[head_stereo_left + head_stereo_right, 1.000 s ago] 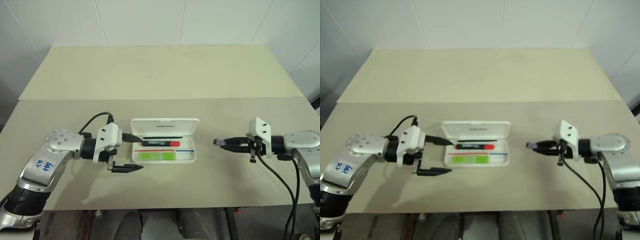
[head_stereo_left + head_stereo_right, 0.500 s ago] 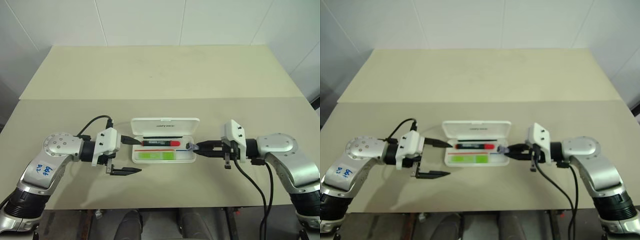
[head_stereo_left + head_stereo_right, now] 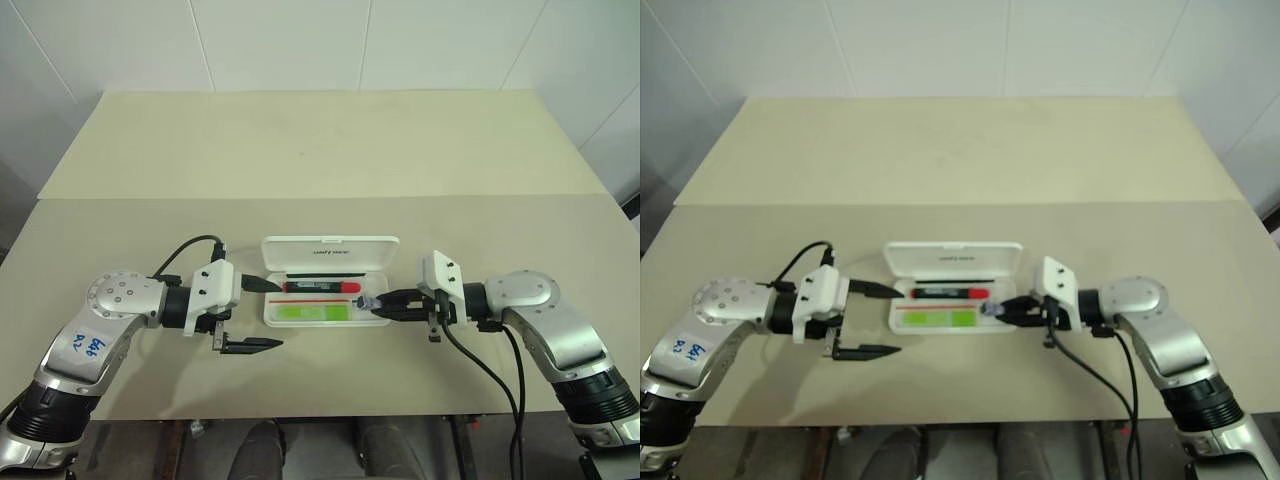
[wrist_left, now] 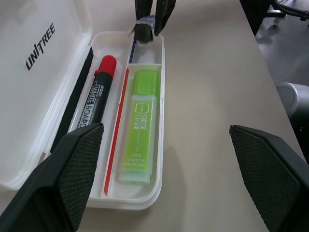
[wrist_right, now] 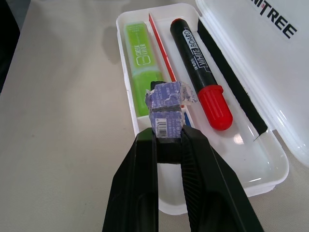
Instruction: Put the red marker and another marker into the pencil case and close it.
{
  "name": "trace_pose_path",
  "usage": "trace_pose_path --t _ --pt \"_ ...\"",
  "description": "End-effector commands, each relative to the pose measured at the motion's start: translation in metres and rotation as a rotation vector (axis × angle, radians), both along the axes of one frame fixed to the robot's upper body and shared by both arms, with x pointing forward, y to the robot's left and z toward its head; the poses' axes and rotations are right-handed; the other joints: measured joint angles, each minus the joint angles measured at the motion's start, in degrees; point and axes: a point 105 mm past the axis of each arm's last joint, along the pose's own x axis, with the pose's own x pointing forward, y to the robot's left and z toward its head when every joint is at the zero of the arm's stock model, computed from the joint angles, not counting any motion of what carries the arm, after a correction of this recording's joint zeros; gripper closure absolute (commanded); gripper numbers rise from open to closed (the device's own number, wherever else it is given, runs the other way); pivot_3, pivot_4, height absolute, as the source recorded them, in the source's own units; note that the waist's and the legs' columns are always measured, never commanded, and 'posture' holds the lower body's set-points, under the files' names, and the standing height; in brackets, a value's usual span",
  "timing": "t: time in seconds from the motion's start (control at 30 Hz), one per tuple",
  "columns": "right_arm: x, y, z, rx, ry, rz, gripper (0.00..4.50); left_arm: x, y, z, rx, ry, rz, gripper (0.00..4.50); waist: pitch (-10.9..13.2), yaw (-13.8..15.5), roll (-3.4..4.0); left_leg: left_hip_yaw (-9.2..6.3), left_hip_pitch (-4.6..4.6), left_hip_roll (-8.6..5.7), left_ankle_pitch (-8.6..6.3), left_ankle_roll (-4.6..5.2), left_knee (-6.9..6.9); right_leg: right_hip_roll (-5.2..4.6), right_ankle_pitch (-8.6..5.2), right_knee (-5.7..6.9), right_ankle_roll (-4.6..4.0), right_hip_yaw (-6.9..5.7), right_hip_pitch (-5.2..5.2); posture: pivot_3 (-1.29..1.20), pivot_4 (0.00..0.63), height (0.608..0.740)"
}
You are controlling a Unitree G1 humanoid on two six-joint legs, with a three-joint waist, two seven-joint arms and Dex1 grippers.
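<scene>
The white pencil case [image 3: 330, 250] lies open mid-table, lid tipped back. Inside, the red marker [image 3: 320, 287] rests in the far slot and the lime-green highlighter [image 3: 313, 312], the other marker, in the near slot. My left gripper [image 3: 282, 313] stands open at the case's left end, one finger by the marker's end, the other in front of the case. My right gripper [image 5: 169, 137] is shut on a small dark grey piece [image 5: 166, 106] with a purple wrapper, held just above the case's right end [image 4: 143, 31].
The tan table [image 3: 320, 150] stretches back to a white tiled wall. Black cables run from the right wrist toward the front edge.
My right gripper has swung left from open table to the case's right end, carrying the small dark piece. The left gripper and both markers have stayed put.
</scene>
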Motion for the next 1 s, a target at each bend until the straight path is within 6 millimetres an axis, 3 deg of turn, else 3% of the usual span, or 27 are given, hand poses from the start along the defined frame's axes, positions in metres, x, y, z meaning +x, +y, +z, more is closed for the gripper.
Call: trace_pose_path --t 0.03,0.33,0.6,0.9,1.0 --pt "0.001 0.001 0.000 -0.023 -0.039 0.036 4.17 -0.001 -0.001 0.007 -0.012 -0.037 -0.001 0.00 0.0 0.0 0.00 0.00 0.00 0.00 0.00 0.00 0.00 0.00 0.00 0.00 0.00 0.00 0.00 0.00 0.150 0.740" --pt "0.002 0.000 -0.009 -0.038 -0.018 0.060 4.17 -0.001 -0.005 0.009 -0.022 -0.036 -0.004 0.00 0.0 0.0 0.00 0.00 0.01 0.01 0.00 0.00 -0.01 0.01 0.00 0.01 0.00 0.00 0.00 0.00 0.150 0.740" --pt "0.002 0.005 0.003 0.017 -0.034 0.058 1.39 0.000 -0.006 0.009 -0.026 -0.033 -0.007 0.00 0.0 0.0 0.00 -0.01 0.01 0.00 0.00 0.00 -0.01 0.00 0.00 0.01 0.00 0.00 0.00 0.00 0.150 0.740" --pt "-0.010 0.006 0.020 0.037 -0.055 0.079 1.39 -0.002 -0.005 0.009 -0.030 -0.024 -0.017 0.00 0.0 0.0 0.00 -0.02 0.01 0.00 0.00 0.00 -0.01 0.00 0.00 0.01 0.00 0.00 0.00 0.00 0.150 0.740" --pt "-0.021 0.004 0.035 0.082 -0.078 0.070 1.39 -0.003 -0.003 0.009 -0.036 -0.016 -0.013 0.00 0.0 0.2 0.00 -0.02 -0.02 0.00 0.00 0.00 -0.02 0.00 0.00 0.01 0.00 0.00 -0.01 0.00 0.150 0.740"
